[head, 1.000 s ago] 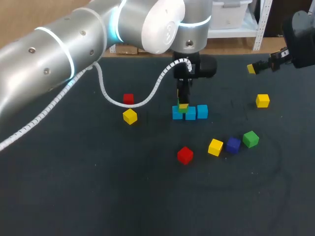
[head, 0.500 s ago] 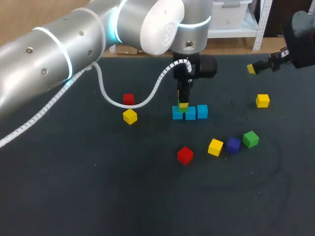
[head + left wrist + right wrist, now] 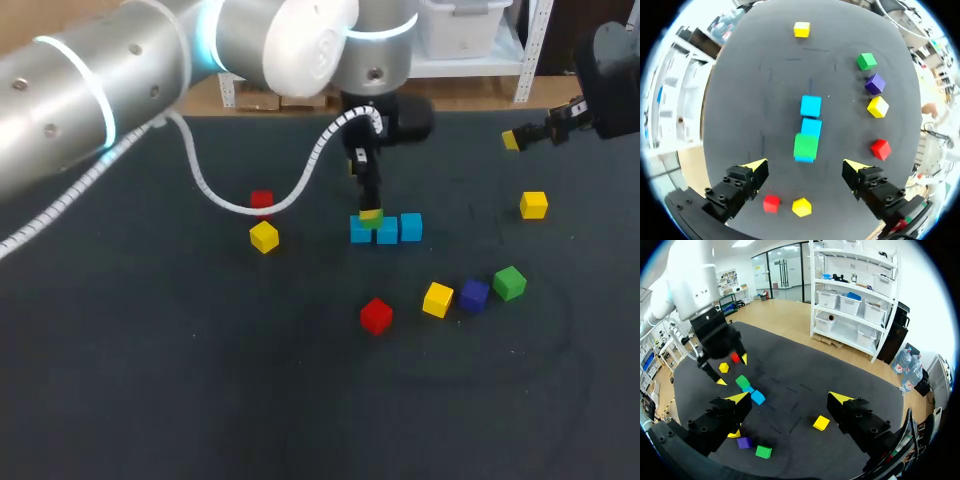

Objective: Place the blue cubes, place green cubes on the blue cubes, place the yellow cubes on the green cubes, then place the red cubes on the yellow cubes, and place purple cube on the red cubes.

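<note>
Above the row of three blue cubes [image 3: 811, 106], the left gripper [image 3: 805, 169] hangs with its fingers wide apart and nothing between them. One placed green cube [image 3: 805, 145] sits on the end of the row nearest that gripper. From the head view it appears to overlap the seam between the end cube and the middle one, but this cannot be confirmed.

**Step in hand.** The blue layer is down and the green layer is half done. The loose green cube [image 3: 509, 283] lies on the table mat [image 3: 200, 400], well apart from the row and just beside the purple cube [image 3: 474, 294].

**Next move (judgement).** Travel to the loose green cube, close on two opposite flat faces, then set it on the blue row beside the placed green cube. The purple cube is close, so the fingers should come in on the faces turned away from it. The right gripper [image 3: 790, 399] sits off at the far right of the table, fingers spread and empty (it is the nearer of the two to that cube).

**Materials and shapes.**
- Cubes: all about the same size, with crisp edges and flat matte faces. They look rigid and light.
- Three yellow cubes [image 3: 437, 299] and two red cubes [image 3: 376, 315] lie scattered singly.
- Table mat: dark, dull and cloth-like. It probably offers fair friction.
- Finger tips: yellow wedges on black bodies.
</note>
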Tool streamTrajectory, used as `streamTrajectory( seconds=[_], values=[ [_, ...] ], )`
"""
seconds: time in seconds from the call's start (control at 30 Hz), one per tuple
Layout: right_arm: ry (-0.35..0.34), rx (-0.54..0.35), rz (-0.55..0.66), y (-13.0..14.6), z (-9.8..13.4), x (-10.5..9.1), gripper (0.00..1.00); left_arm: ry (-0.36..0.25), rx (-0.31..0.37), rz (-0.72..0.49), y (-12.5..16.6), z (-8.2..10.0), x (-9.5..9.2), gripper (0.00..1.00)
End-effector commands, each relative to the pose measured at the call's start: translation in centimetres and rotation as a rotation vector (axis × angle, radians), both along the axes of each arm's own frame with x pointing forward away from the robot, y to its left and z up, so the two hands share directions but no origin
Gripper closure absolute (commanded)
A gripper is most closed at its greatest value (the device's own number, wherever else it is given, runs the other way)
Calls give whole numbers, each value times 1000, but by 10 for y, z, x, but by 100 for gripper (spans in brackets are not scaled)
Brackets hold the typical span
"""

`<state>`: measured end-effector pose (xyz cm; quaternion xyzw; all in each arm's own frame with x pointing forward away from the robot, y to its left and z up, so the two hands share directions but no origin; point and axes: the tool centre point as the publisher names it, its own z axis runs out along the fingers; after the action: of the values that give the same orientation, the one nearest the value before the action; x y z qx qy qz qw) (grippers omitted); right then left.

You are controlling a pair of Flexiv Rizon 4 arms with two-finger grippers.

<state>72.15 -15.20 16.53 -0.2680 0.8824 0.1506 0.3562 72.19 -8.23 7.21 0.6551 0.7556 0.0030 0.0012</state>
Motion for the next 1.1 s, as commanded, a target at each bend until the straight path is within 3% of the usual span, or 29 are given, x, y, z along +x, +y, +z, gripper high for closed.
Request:
streamTrajectory(
  seconds=[0.03,0.17,0.27,0.37,0.57,0.77,0.87,0.93,1.0,1.1],
  values=[
    [-4,-4,-7,1,0,-1,0,-131,-15,70,40,17,-26,0],
    [-4,-4,-7,1,0,-1,0,-194,-5,126,74,29,-38,0],
    [-4,-4,-7,1,0,-1,0,-206,-8,170,97,33,-45,0],
    [-4,-4,-7,1,0,-1,0,-225,-41,217,116,39,-51,0],
    [-4,-4,-7,1,0,-1,0,-317,-120,318,146,52,-64,0],
    [-4,-4,-7,1,0,-1,0,-410,-176,412,174,52,-77,0],
    [-4,-4,-7,1,0,-1,0,-449,-200,446,187,48,-79,0],
    [-4,-4,-7,1,0,-1,0,-469,-251,451,194,49,-79,0],
    [-4,-4,-7,1,0,-1,0,-518,-242,464,199,54,-79,0],
    [-4,-4,-7,1,0,-1,0,-541,-258,490,208,59,-76,0]
  ],
)
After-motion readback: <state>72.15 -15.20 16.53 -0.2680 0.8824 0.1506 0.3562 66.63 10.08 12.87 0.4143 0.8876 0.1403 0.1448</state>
